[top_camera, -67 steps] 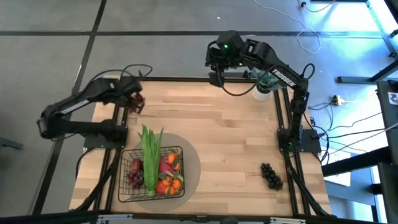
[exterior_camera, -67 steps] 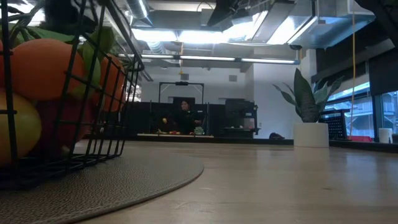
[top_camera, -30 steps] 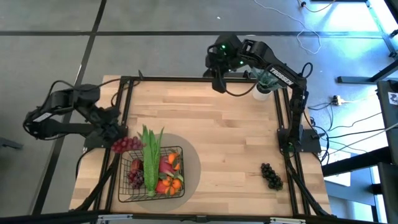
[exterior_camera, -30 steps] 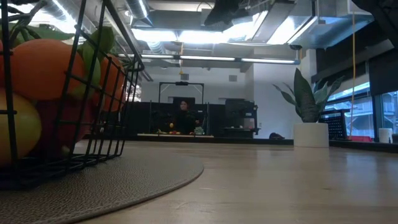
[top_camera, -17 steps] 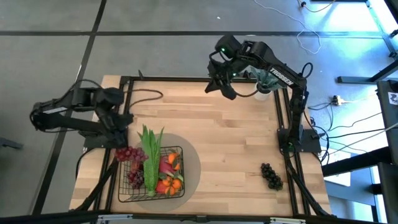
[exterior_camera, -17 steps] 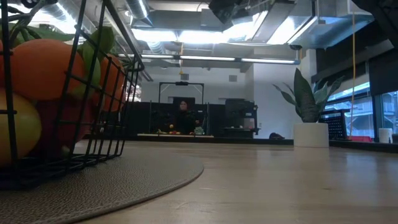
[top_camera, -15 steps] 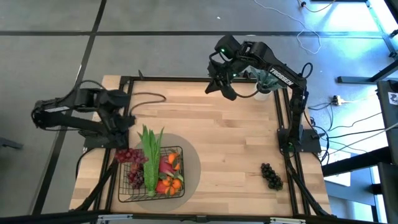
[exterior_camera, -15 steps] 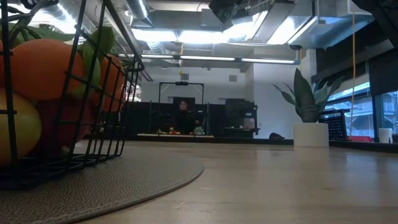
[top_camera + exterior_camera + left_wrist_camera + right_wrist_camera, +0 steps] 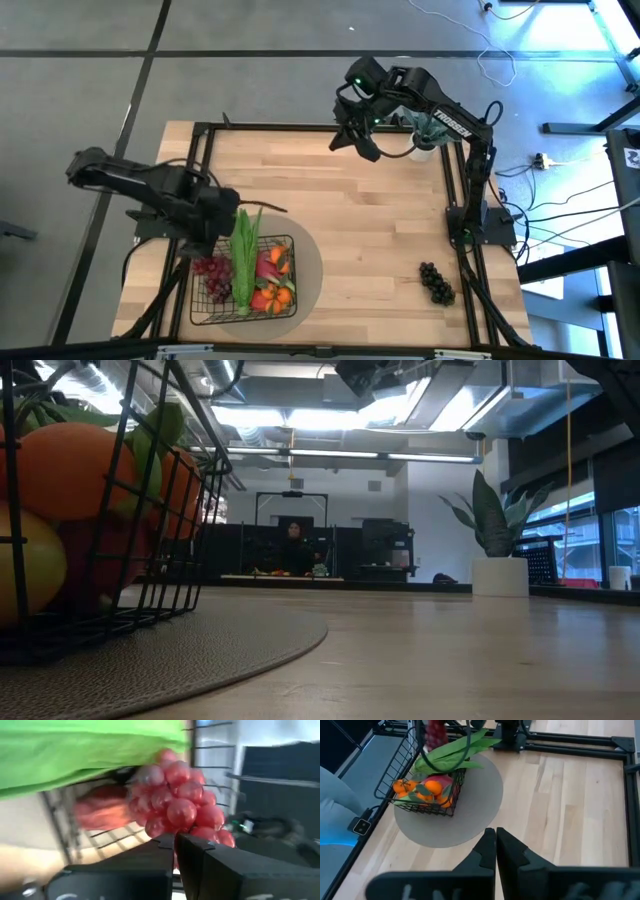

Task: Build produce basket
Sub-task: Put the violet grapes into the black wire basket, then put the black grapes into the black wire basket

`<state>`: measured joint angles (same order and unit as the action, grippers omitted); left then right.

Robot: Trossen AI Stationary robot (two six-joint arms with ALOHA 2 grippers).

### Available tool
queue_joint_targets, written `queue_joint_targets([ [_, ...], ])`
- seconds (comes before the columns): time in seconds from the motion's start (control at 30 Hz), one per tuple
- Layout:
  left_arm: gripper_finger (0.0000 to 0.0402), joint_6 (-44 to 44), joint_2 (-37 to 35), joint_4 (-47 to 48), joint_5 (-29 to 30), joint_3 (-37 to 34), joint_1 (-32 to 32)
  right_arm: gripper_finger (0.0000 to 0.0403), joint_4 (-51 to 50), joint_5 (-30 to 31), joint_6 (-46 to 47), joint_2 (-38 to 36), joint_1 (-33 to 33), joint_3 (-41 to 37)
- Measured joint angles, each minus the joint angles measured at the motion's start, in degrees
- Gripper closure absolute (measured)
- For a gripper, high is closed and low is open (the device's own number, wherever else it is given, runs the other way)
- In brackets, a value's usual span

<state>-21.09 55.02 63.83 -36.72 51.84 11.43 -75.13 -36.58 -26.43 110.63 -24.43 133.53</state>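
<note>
The black wire basket (image 9: 250,285) stands on a round grey mat (image 9: 310,265) near the table's near-left corner. It holds a long green bunch (image 9: 243,250), tangerines (image 9: 282,294), a pink-red fruit (image 9: 268,268) and dark red grapes (image 9: 218,288). My left gripper (image 9: 212,232) is over the basket's far-left corner, shut on a bunch of red grapes (image 9: 207,265). My right gripper (image 9: 360,142) is shut and hovers high over the table's far edge. A dark grape bunch (image 9: 436,282) lies on the table by the right edge. My left gripper pinches the red grape bunch by its upper end (image 9: 176,831) between the two shut fingers (image 9: 197,847); the fingertips hide the exact spot. The fingers point down at it from above. The bunch (image 9: 435,732) hangs below them over the basket's far-left side, beside the green leaves (image 9: 85,750).
A spiky green plant in a white pot (image 9: 425,135) stands at the far-right corner, close to the right arm. A black frame (image 9: 300,127) runs along the table's edges. Bare wood (image 9: 380,220) lies between the mat and the right edge.
My left gripper has swung from the table's far-left area toward the basket, carrying the red grapes; they now hang over the basket's far-left part. My right gripper tipped a little at the far edge about a second ago and has since kept still.
</note>
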Motion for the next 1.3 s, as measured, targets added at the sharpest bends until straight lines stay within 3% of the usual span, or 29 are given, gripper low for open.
queue_joint_targets([
  [0.13,0.0401,-4.1,2.0,0.1,6.2,-0.9,1.0,0.0403,1.0,0.2,0.0,0.0,0.0,0.0],
  [0.37,0.0397,-6.1,5.4,0.7,8.3,-1.1,1.0,0.0403,1.2,2.4,0.0,0.0,0.0,0.0],
  [0.73,0.0325,-8.3,7.0,1.8,8.9,-1.1,1.0,0.0403,0.9,2.5,-0.6,-0.1,0.4,0.0],
  [1.1,0.0321,-13.2,0.3,5.6,17.8,-1.1,1.0,0.0403,-3.4,7.7,-4.0,-3.6,5.9,0.1],
  [1.3,0.0321,-16.4,-4.4,5.6,21.8,-1.1,1.0,0.0403,-12.6,12.2,3.3,-4.7,10.7,0.1],
])
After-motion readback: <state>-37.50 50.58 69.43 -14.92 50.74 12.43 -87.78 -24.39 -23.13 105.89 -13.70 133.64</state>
